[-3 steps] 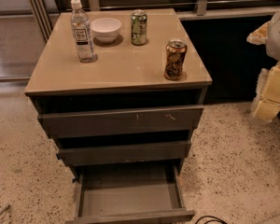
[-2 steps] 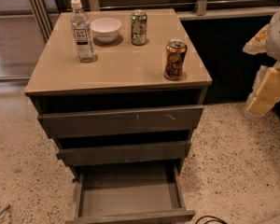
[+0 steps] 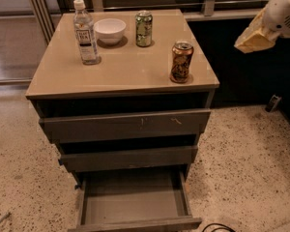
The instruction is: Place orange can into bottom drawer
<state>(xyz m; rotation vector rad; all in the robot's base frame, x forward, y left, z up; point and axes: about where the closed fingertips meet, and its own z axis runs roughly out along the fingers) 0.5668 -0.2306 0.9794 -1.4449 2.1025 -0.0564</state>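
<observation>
The orange can (image 3: pixel 181 62) stands upright near the right front corner of the tan cabinet top (image 3: pixel 121 71). The bottom drawer (image 3: pixel 133 199) is pulled out at the foot of the cabinet; its flat grey tray shows nothing inside. My gripper (image 3: pixel 254 38) hangs in the air at the upper right, off the cabinet's right edge, apart from the can and a little above its level. It holds nothing that I can see.
A green can (image 3: pixel 144 28), a white bowl (image 3: pixel 109 30) and a clear water bottle (image 3: pixel 85 33) stand at the back of the cabinet top. Two taller-fronted drawers (image 3: pixel 125 125) sit slightly open above the bottom one. Speckled floor surrounds the cabinet; a cable (image 3: pixel 217 227) lies by the front.
My gripper has moved left, closer to the cabinet top. The cans, bowl, bottle and drawers have not moved.
</observation>
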